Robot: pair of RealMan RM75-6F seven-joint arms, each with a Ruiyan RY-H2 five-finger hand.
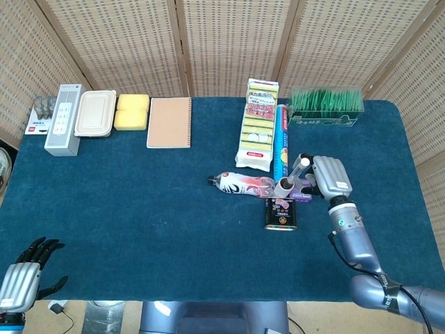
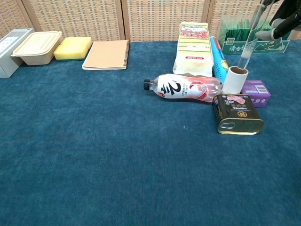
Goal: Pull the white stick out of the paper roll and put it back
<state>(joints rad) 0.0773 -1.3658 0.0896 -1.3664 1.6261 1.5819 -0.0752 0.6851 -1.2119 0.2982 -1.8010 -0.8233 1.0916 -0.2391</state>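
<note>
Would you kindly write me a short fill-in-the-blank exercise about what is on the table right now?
1. The white stick is held by the robot's ____ hand.
2. The paper roll stands ____ on the table.
3. The plastic bottle lies on its ____.
4. The yellow sponge sits between the food container and the ____.

Missing words: right; upright; side; notebook

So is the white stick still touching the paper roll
Apart. The chest view shows the white stick, held by the right robot hand, with its lower end hidden behind the paper roll rim.
</note>
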